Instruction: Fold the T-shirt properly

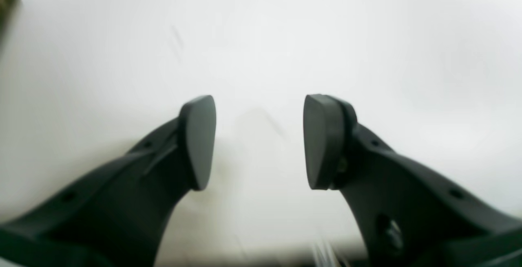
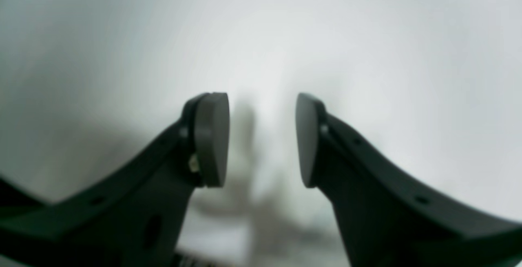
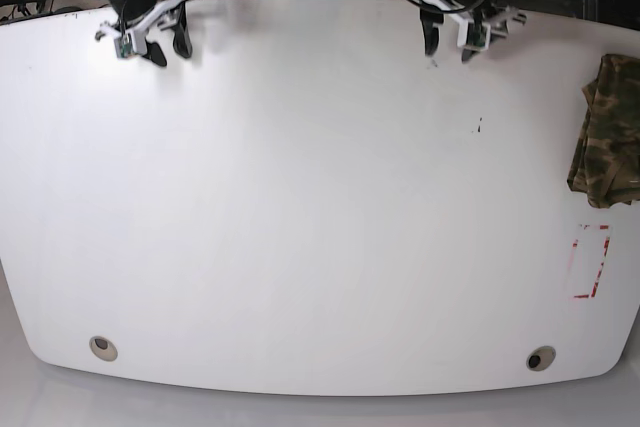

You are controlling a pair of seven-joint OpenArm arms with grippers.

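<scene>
Two claws – left claw (image 3: 450, 45) parted, right claw (image 3: 168, 46) parted | white table (image 3: 300, 207) | T-shirt (image 3: 608, 132) at its edge – cables behind

A broad white table (image 3: 300, 207) fills the base view, its surface bare across the middle. The camouflage T-shirt (image 3: 608, 132) lies folded at the table edge, well out to the outer side of the left gripper (image 3: 449, 39) and far from the right gripper (image 3: 165, 42). Just nearer the front edge than the shirt sits a red rectangle outline (image 3: 591, 262) marked on the top. A small dark speck (image 3: 479, 128) shows near the left gripper. Two round holes (image 3: 103, 348) sit near the front corners.
</scene>
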